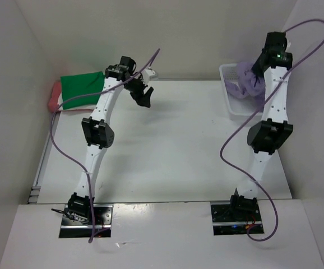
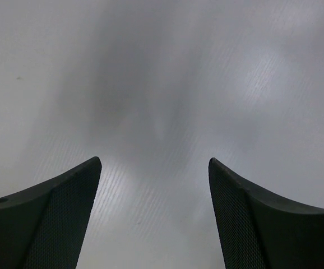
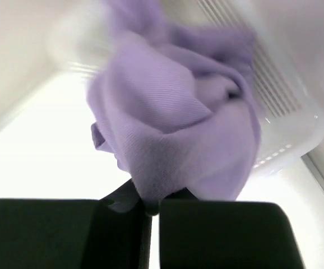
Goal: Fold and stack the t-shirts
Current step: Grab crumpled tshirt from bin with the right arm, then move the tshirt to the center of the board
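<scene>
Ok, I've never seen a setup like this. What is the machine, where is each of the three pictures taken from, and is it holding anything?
The machine is two white robot arms bolted at the near edge of a white table, each ending in a two-finger gripper. The overhead picture looks down from behind them, with the left arm on the left and the right arm on the right. The other two pictures come from small cameras on the wrists, so the dark shapes at the bottom are each arm's own fingers.

At the table's far left, a green t-shirt lies flat on a salmon-red one. At the far right stands a white mesh basket.

The left gripper is open over bare table and holds nothing. The right gripper is shut on a lavender t-shirt, bunched up at the basket.
</scene>
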